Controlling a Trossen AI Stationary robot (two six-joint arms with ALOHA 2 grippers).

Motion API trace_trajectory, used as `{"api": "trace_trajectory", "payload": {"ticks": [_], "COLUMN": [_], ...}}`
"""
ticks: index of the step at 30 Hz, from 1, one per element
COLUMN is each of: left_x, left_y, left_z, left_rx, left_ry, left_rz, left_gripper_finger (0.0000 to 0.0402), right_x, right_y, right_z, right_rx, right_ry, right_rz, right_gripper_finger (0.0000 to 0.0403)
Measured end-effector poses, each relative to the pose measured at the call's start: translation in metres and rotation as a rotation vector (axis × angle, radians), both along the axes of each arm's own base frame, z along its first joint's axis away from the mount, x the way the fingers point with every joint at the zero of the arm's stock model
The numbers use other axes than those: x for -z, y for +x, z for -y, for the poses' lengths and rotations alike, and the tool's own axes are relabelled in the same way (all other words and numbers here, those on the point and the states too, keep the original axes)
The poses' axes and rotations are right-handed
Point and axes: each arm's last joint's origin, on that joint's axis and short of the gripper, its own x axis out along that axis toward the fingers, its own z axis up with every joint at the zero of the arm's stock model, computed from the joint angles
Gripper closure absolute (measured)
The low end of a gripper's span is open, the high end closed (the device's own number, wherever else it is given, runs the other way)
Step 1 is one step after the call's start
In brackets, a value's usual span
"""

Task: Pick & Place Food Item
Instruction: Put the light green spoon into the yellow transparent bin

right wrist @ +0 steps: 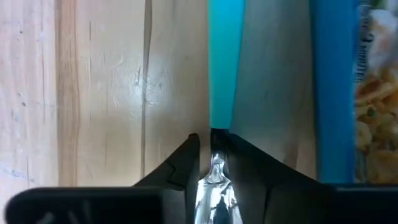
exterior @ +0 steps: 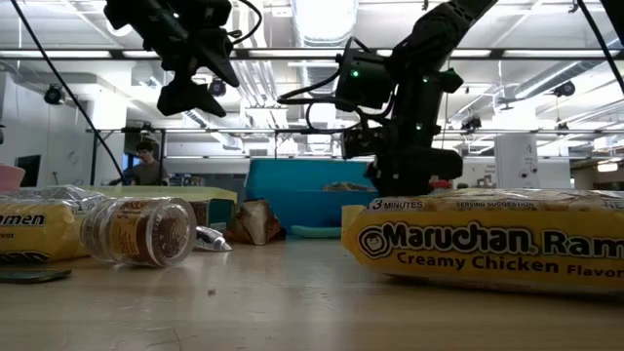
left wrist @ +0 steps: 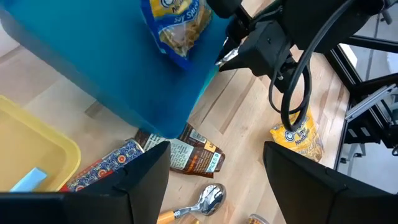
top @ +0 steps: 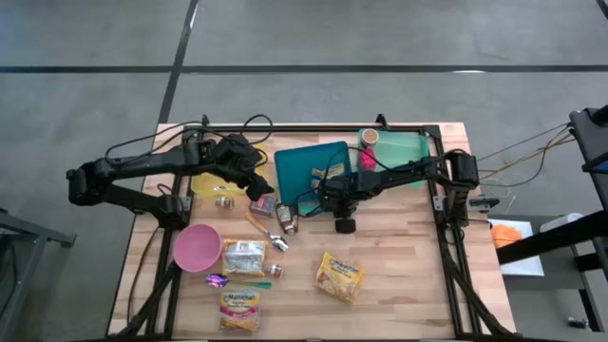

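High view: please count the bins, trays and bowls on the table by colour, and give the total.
Blue bin: 1
Green bin: 1
Yellow tray: 1
Pink bowl: 1
Total: 4

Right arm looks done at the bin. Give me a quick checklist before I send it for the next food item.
1. Noodle packet lies inside the blue bin: ok.
2. Right claw closing on a teal-handled spoon beside the bin: not ok.
3. Right claw clear of the bin wall: cannot tell.
4. Left claw open, empty, above the table beside the bin: ok.
5. Ramen packet on the table lies apart from other items, open to a grasp: ok.
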Motion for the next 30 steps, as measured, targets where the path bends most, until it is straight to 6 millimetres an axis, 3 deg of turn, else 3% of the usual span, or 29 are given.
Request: {"api": "trace_trajectory", "payload": {"ticks": [11, 15, 19, 30], "left_x": [0.000, 0.000, 0.000, 0.000], "left_y": [0.000, 0.000, 0.000, 0.000], "left_z": [0.000, 0.000, 0.000, 0.000], "left_rx": [0.006, 0.006, 0.006, 0.008], "left_ry": [-0.009, -0.009, -0.009, -0.008], "left_rz": [0.001, 0.001, 0.001, 0.002], "left_gripper_finger": [0.0139, 0.0139, 0.0139, 0.0139], "right_x": [-0.003, -0.004, -0.004, -0.016], "right_y": [0.002, 0.001, 0.001, -0.003], "right_z": [0.001, 0.001, 0.000, -0.017], "right_rx": [0.003, 0.006, 0.020, -0.006], "right_ry": [-0.020, -0.017, -0.013, 0.004], "right_rz": [0.003, -0.011, -0.018, -0.026], "right_gripper_finger": [0.0349, 0.0381, 0.0385, 0.0392]}}
